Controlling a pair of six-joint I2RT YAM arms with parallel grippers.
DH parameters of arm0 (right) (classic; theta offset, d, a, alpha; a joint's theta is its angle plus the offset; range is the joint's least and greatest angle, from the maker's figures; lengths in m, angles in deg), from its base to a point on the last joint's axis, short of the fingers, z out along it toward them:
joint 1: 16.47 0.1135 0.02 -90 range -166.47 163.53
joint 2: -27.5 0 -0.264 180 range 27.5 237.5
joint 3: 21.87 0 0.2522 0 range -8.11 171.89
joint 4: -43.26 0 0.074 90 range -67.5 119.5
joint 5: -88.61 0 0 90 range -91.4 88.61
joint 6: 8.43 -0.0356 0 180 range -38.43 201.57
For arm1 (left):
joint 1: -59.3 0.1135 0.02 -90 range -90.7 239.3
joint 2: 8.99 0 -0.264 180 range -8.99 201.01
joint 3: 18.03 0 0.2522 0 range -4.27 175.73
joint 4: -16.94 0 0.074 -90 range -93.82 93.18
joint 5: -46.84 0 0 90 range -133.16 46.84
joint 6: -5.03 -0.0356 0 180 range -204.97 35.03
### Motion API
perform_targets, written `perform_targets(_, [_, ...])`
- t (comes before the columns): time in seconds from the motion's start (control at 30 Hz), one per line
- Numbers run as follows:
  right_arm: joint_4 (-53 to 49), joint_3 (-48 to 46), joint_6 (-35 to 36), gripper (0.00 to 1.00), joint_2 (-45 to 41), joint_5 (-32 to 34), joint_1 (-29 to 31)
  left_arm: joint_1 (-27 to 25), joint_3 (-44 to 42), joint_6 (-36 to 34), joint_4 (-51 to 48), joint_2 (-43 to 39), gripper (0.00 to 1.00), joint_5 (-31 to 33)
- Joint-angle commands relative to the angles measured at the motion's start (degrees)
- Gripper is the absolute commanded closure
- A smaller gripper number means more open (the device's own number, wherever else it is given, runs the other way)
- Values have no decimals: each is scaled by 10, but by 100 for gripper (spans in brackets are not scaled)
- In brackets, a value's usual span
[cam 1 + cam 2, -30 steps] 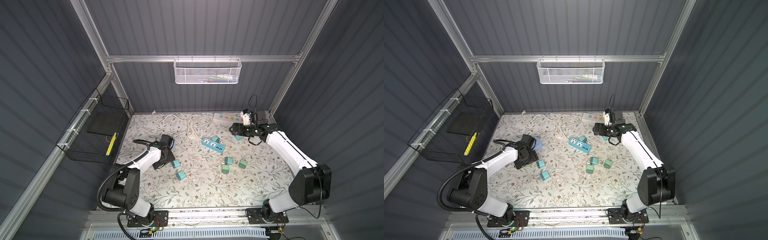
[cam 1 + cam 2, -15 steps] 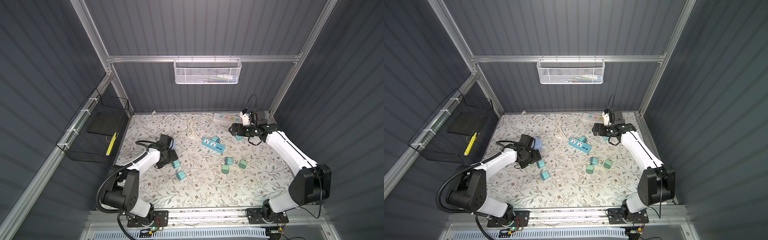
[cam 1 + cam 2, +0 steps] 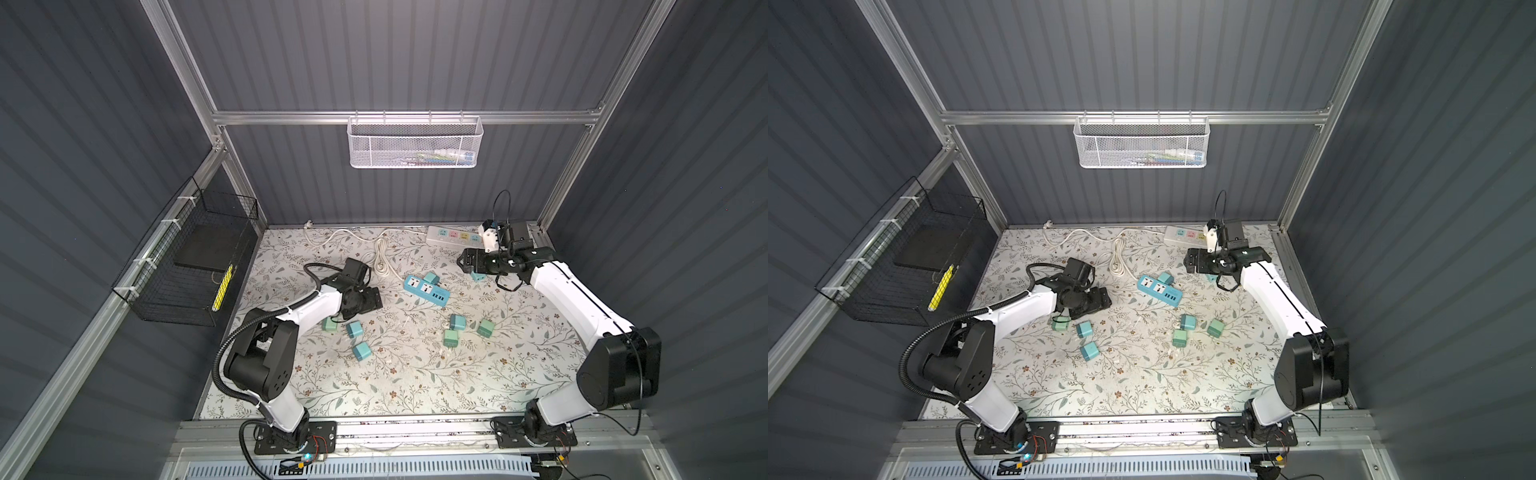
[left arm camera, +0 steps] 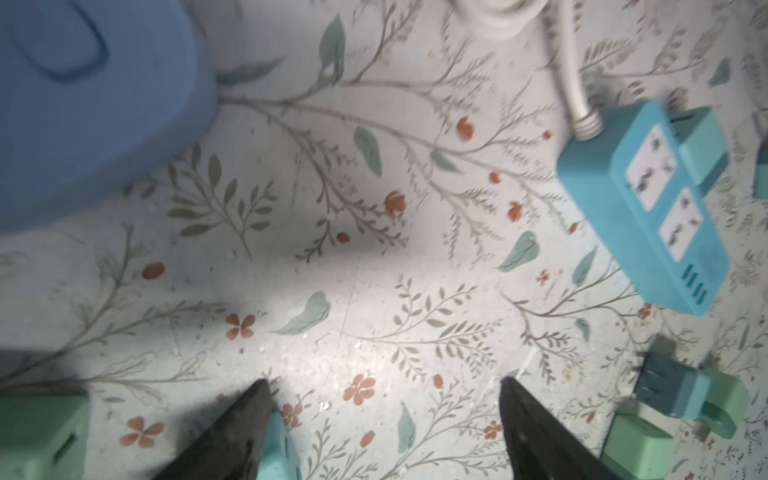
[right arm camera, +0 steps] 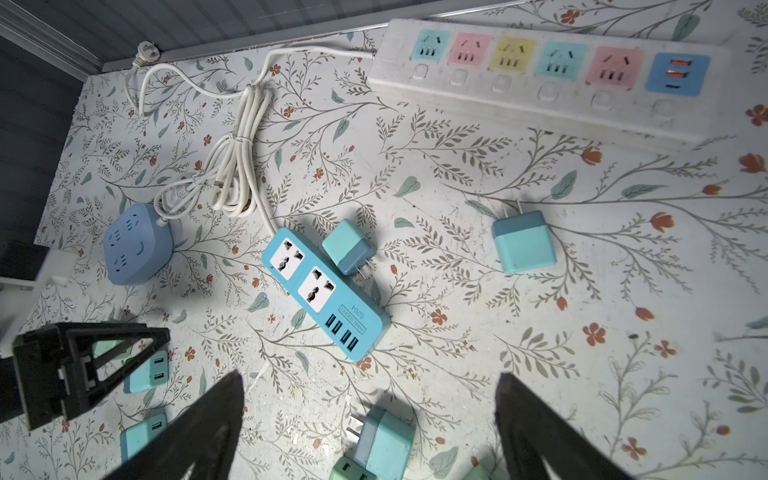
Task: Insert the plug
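1. Both pincers are spread wide and pinch nothing. The left gripper and the right gripper each hang over bare mat. No plug is held; all lie loose, and both sockets of the blue strip are free.
2. The near plug lies just beside the blue strip, perhaps touching it, with its prongs flat along the mat. A finger coming down there could strike the strip and shove it, since nothing pins it.
3. The lone plug lies flat too, prongs toward the white strip. It would need turning prongs-down, and a skewed pinch could let it twist between the pads.
4. A third plug sits right by one left finger. A careless sweep could knock it away.
5. The blue strip looks light. Pressing a plug in may tip or slide it unless the other arm steadies it.
6. The cord is bundled loosely and could tug the blue strip askew if it is dragged.
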Motion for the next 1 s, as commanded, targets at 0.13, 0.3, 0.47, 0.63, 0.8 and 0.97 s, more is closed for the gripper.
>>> perform_targets(0.13, [-13,9,9,6,-3,6,3,60,46,-108,-72,27,15,-33])
perform_targets(0.3, [-15,3,6,7,-7,10,3,35,78,-190,-170,35,24,2])
perform_targets(0.47, [5,-7,-7,7,-3,-2,3,50,97,-189,-168,37,16,92])
perform_targets(0.63, [12,-4,-19,6,14,-19,4,85,257,-178,-179,135,7,204])
perform_targets(0.8, [17,-16,-22,5,15,-19,4,113,433,-236,-160,262,11,127])
perform_targets(0.97, [16,-25,-30,5,10,-20,3,127,576,-245,-157,401,19,21])
